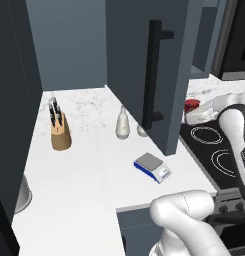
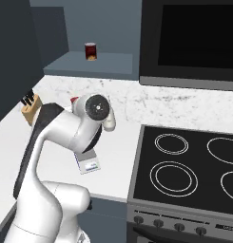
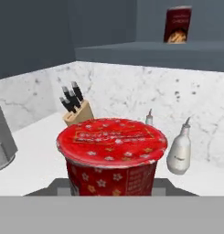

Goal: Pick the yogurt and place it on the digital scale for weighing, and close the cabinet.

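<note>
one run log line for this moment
stage: carrying | claw: shut on yogurt | digital scale: bare | cabinet: door open

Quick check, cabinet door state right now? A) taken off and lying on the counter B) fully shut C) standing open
C: in the left base view the cabinet door swings out over the counter, its black bar handle facing the camera, with a pale bottle standing behind it.
</note>
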Robot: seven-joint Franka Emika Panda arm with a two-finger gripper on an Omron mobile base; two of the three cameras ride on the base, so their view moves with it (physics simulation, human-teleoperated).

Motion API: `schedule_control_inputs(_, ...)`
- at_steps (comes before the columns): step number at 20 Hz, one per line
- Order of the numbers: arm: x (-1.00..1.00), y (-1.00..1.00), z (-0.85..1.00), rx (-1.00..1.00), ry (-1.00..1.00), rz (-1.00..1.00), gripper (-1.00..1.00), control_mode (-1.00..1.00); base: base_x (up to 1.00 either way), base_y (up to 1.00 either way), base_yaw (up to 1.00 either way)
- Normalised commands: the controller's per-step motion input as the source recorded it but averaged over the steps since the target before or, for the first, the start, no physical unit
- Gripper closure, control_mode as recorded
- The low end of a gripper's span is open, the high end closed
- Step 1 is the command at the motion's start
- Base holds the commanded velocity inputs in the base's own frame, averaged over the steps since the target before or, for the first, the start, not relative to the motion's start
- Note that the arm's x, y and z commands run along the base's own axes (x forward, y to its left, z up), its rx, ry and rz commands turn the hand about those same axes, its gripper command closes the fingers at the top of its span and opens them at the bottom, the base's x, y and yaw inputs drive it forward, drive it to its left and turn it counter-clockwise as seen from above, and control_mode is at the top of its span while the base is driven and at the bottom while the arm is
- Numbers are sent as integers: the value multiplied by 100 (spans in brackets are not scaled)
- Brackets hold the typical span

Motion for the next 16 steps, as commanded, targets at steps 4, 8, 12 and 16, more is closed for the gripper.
schedule_control_inputs(4, -3, -25, -63, 22, 3, 41, 100, -100, 0, 0, 0)
schedule_control_inputs(8, 32, -1, -82, 19, 11, 38, 100, -100, 0, 0, 0)
schedule_control_inputs(12, 42, 2, -66, 4, 0, 25, 100, -100, 0, 0, 0)
schedule_control_inputs(16, 13, 24, -49, 0, 0, 8, 100, -100, 0, 0, 0)
